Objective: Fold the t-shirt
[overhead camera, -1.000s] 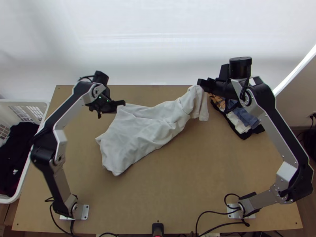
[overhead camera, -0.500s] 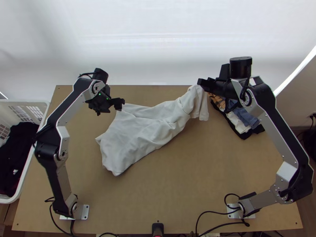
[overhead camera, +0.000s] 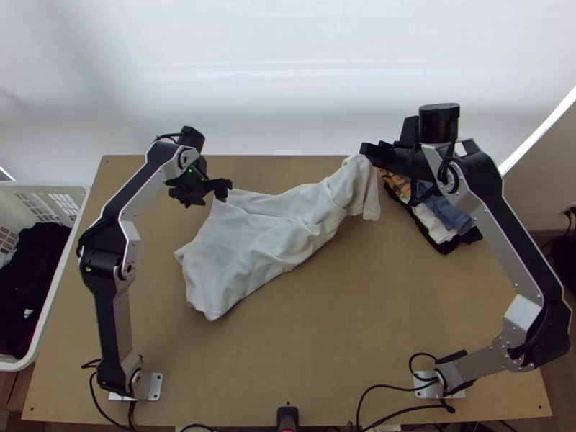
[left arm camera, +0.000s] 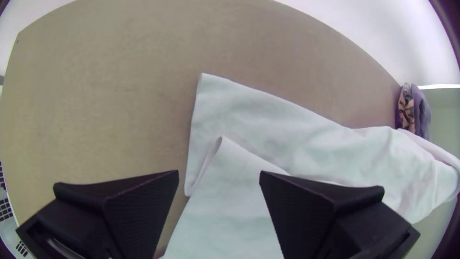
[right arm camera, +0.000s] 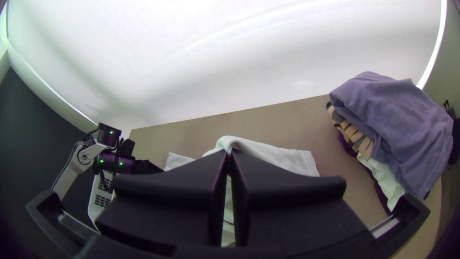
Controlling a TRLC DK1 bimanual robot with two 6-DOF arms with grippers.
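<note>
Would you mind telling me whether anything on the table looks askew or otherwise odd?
The clothes stack right of the t-shirt looks untidy: a white piece and a dark piece stick out unevenly beneath the top one. The t-shirt is rumpled, but that suits unfinished folding, the right gripper holding one end.

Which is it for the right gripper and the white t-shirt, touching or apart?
Touching. The right wrist view shows the right gripper with its jaws closed on a raised part of the white t-shirt.

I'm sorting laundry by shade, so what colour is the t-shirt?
The t-shirt is white, best seen in the top view.
</note>
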